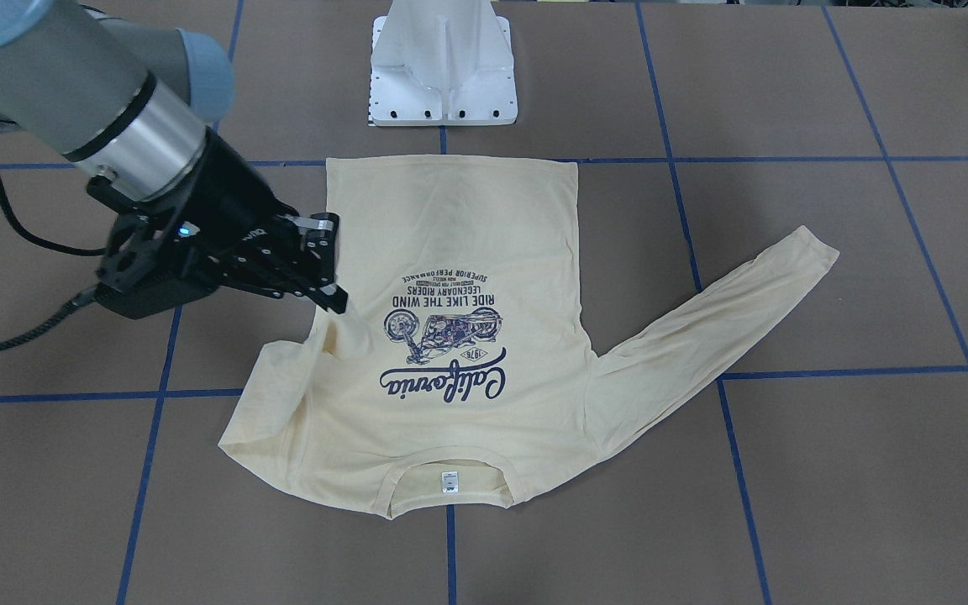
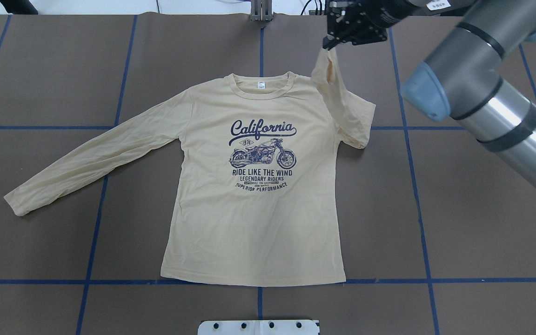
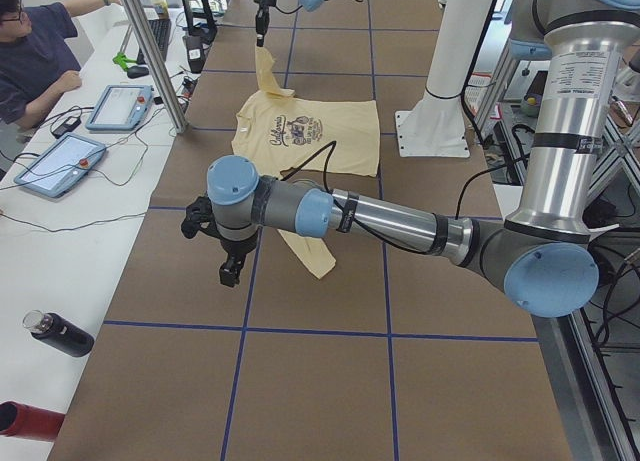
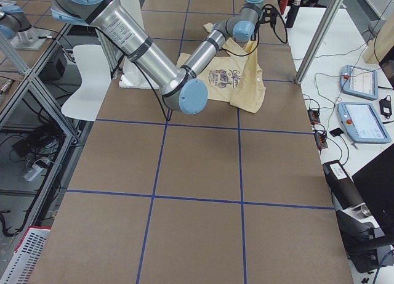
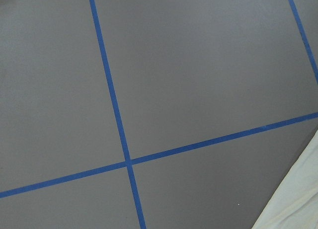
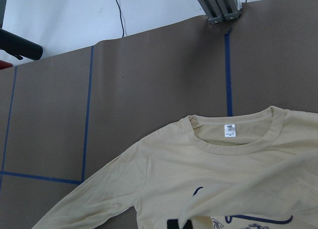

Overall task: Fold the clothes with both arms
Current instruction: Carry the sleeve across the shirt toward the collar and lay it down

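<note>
The cream-yellow shirt (image 2: 254, 223) lies flat on the table with its navy "California" print up and its neck label (image 2: 261, 85) away from the robot. My right gripper (image 2: 329, 44) is shut on the cuff of one sleeve (image 2: 338, 97), which it holds lifted above the shoulder. From the front, the same right gripper (image 1: 334, 296) pinches the cloth beside the shirt's body. The other sleeve (image 2: 96, 158) is spread flat across the table. My left gripper (image 3: 229, 274) hovers over the table near that sleeve's cuff; I cannot tell whether it is open or shut.
The white pedestal base (image 1: 442, 76) stands just behind the shirt's hem. A side table carries tablets (image 3: 60, 161) and bottles (image 3: 55, 333), with a person (image 3: 30, 51) seated there. An aluminium post (image 3: 150, 51) rises at the table's edge. Blue tape lines (image 5: 119, 139) cross the brown table.
</note>
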Tool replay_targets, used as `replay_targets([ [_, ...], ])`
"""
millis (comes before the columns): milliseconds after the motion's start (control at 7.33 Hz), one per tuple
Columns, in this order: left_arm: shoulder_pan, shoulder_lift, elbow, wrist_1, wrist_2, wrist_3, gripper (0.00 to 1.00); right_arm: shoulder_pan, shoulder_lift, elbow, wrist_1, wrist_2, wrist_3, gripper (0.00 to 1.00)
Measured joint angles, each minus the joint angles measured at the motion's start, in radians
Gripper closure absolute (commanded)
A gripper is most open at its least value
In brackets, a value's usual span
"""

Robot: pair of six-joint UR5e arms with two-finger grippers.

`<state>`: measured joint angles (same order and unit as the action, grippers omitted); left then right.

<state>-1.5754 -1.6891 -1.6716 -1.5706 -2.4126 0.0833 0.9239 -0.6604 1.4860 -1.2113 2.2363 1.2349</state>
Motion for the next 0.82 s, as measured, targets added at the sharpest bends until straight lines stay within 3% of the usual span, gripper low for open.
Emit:
replay_targets([
  [273, 0.000, 0.000, 0.020, -0.018, 0.000, -0.002, 0.01, -0.081, 0.052, -0.101, 0.065, -0.104, 0.001, 1.00],
  [818, 0.000, -0.009, 0.045, -0.029, -0.002, -0.005, 0.01, -0.181, 0.118, -0.296, 0.178, -0.211, 0.001, 1.00],
])
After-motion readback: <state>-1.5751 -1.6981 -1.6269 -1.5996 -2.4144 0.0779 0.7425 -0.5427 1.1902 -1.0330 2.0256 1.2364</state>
